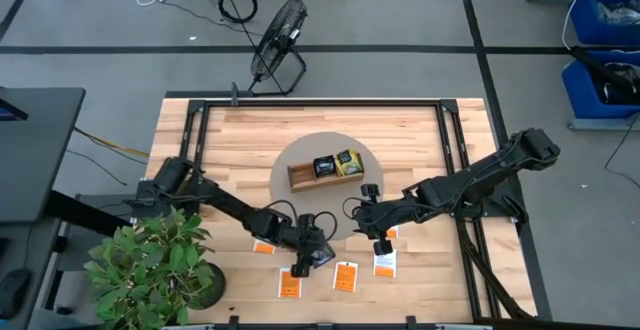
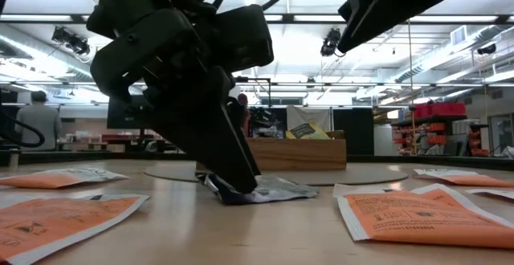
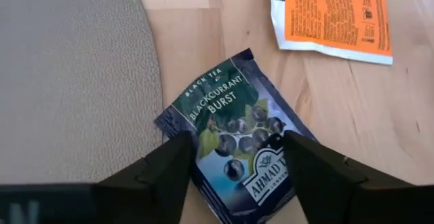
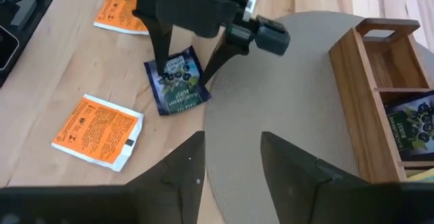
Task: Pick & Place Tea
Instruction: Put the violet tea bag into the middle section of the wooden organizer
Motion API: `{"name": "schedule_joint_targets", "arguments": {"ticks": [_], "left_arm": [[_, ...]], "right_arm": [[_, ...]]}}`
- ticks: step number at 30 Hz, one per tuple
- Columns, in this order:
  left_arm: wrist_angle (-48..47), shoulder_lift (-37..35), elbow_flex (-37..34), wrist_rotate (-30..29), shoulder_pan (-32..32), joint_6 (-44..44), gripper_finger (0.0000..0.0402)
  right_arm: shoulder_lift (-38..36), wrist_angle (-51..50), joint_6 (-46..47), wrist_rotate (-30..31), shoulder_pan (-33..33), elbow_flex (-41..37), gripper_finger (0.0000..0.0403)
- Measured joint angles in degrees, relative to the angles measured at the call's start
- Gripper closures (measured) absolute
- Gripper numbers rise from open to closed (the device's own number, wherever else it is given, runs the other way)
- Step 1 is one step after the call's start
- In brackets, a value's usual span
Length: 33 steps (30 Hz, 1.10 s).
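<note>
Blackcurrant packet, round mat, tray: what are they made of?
Blackcurrant packet: glossy printed foil or coated paper, judging by sheen and creases. Round mat: grey, matte, pebbled like felt or textured vinyl; can't tell which. Tray: light wood with visible grain, satin finish.

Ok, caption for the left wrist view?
Left gripper straddling a dark blue blackcurrant tea packet on the wooden table, jaws open.

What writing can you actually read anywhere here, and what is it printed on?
"BLACK TEA", on the dark blue packet between the left gripper fingers.
"BLACKCURRANT BURST", on the same packet.
"AHMAD T…", cut off by a gripper finger, on the same packet.
Orange packet: black print, too small to read.
Packets in the wooden tray: print too blurred to read.
</note>
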Motion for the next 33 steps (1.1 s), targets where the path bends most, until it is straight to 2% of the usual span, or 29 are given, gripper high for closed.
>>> {"name": "schedule_joint_targets", "arguments": {"ticks": [10,16,24,33], "left_arm": [[1.09,0.16,-0.09,1.77,0.29,0.15,0.0296],[1.70,-0.52,-0.33,1.85,-1.08,4.70,0.0382],[-0.68,-4.13,-0.66,-0.36,-1.92,6.07,0.0383],[-3.27,-5.99,-0.65,-11.86,-1.91,7.58,0.0386]], "right_arm": [[0.00,-0.02,0.02,0.00,0.00,0.00,0.0252],[0.00,-0.33,0.37,-0.20,0.00,0.00,0.0252],[0.00,-0.32,1.26,-0.24,0.00,0.00,0.0252],[0.00,0.60,1.77,-0.67,0.01,-0.02,0.0252]]}}
